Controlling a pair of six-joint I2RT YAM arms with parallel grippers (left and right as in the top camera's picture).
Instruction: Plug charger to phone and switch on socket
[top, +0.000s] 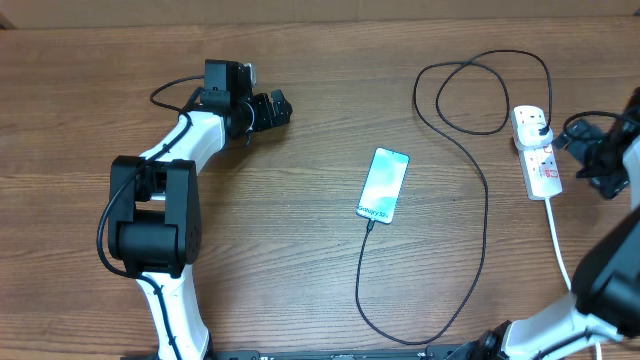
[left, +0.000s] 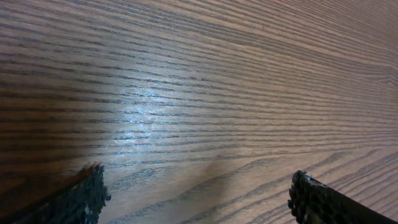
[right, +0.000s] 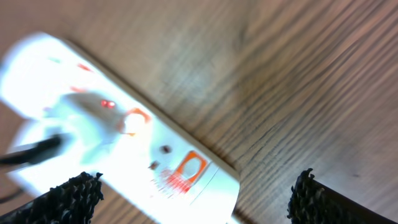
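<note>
Hovering the wide-open, empty right tool (right: 194, 198) by the probably light, slidey power strip (right: 124, 143); aiming to press its small stiff red switch (right: 191, 167) straight down; left tool (left: 199, 202) wide open too

Ahead of the right claw (right: 193, 199), the socket (right: 124, 143) is smeared by blur. Its switches read only as orange smudges, and its body runs off the left and bottom edges. That claw's fingertips (right: 68, 196) and the left claw (left: 196, 199) are cropped at the bottom of their wrist views. Overhead, the charger (top: 486, 205) tip at the phone (top: 384, 185), well left of the right claw, is too small to judge seated.
</note>
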